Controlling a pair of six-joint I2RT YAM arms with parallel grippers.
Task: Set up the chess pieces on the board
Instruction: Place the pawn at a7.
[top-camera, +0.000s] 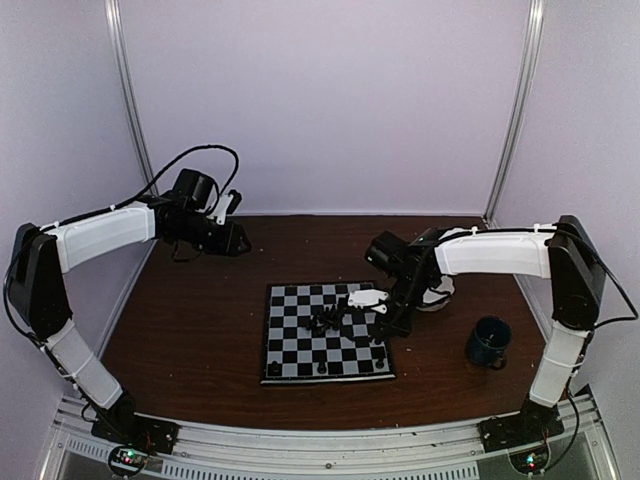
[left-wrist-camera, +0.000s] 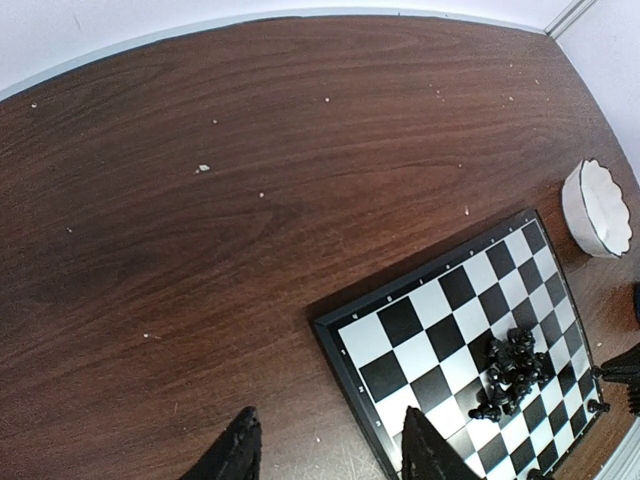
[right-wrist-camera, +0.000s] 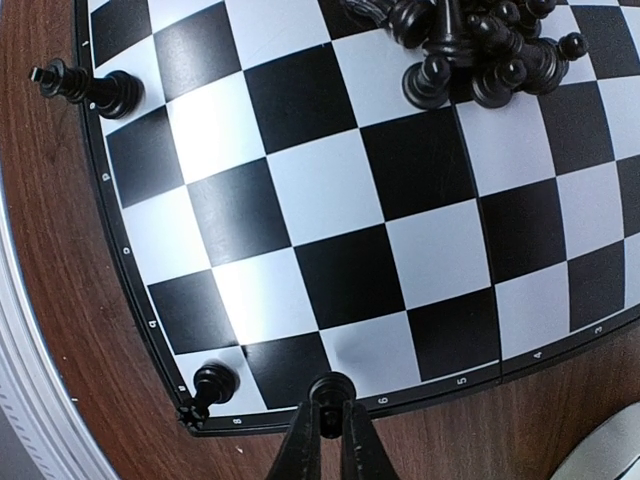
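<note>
The board (top-camera: 300, 345) lies flat in the middle of the table, with a heap of black chess pieces (top-camera: 330, 318) on its far half. My right gripper (right-wrist-camera: 328, 418) is shut on one black piece (right-wrist-camera: 333, 388) standing at the board's (right-wrist-camera: 300, 190) right edge, one square from the near right corner. Another piece (right-wrist-camera: 212, 385) stands on that corner square, and one (right-wrist-camera: 95, 88) stands on the near edge. The heap (right-wrist-camera: 480, 45) lies beyond. My left gripper (left-wrist-camera: 330, 450) hangs open and empty above bare table at the board's (left-wrist-camera: 440, 330) far left corner.
A white scalloped bowl (left-wrist-camera: 598, 208) sits just beyond the board's far right corner, partly hidden behind the right arm in the top view. A dark blue mug (top-camera: 489, 342) stands right of the board. Pale walls close in the table on three sides.
</note>
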